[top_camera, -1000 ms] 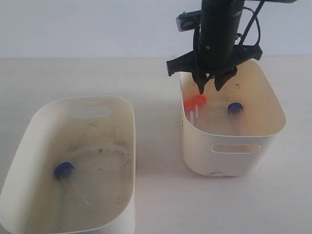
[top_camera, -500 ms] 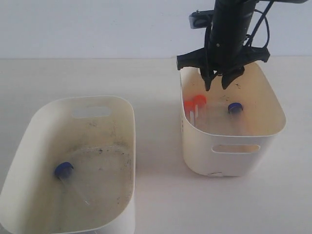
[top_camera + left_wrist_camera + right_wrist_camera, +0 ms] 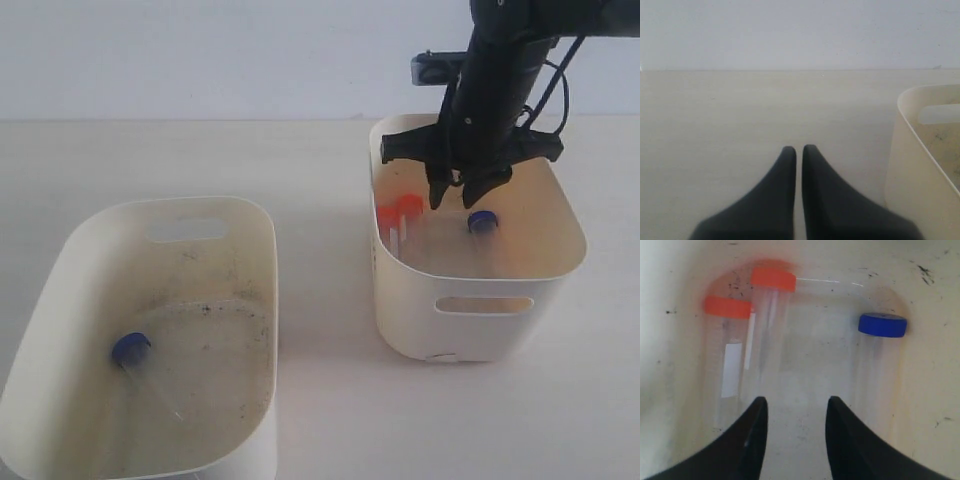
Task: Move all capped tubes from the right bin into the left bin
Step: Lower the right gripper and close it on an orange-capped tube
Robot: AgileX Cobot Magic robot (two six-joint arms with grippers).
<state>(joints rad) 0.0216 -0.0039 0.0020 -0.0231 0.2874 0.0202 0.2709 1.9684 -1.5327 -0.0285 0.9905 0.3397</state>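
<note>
Now that your right pincer [image 3: 458, 198] has slid toward 3 o'clock, off the orange-capped tubes [image 3: 727, 365], it hangs narrowly parted and empty inside the right bin [image 3: 480, 325]. The blue-capped tube [image 3: 482, 221] lies at its 4 o'clock and looks like your next pick. Three tubes wait there, and the fourth tube [image 3: 132, 350] lies in the left bin [image 3: 100, 240]. Your left pincer [image 3: 798, 150] is pressed together, empty, over the counter [image 3: 715, 110].

at the right of the frame the right gripper [image 3: 456, 203] hangs over the right bin [image 3: 480, 335], fingers a little apart. under it lie two orange-capped tubes [image 3: 398, 212] by the bin's left wall and a blue-capped tube [image 3: 482, 221]. lower left, the left bin [image 3: 180, 203] holds a second blue-capped tube [image 3: 131, 348].
</note>
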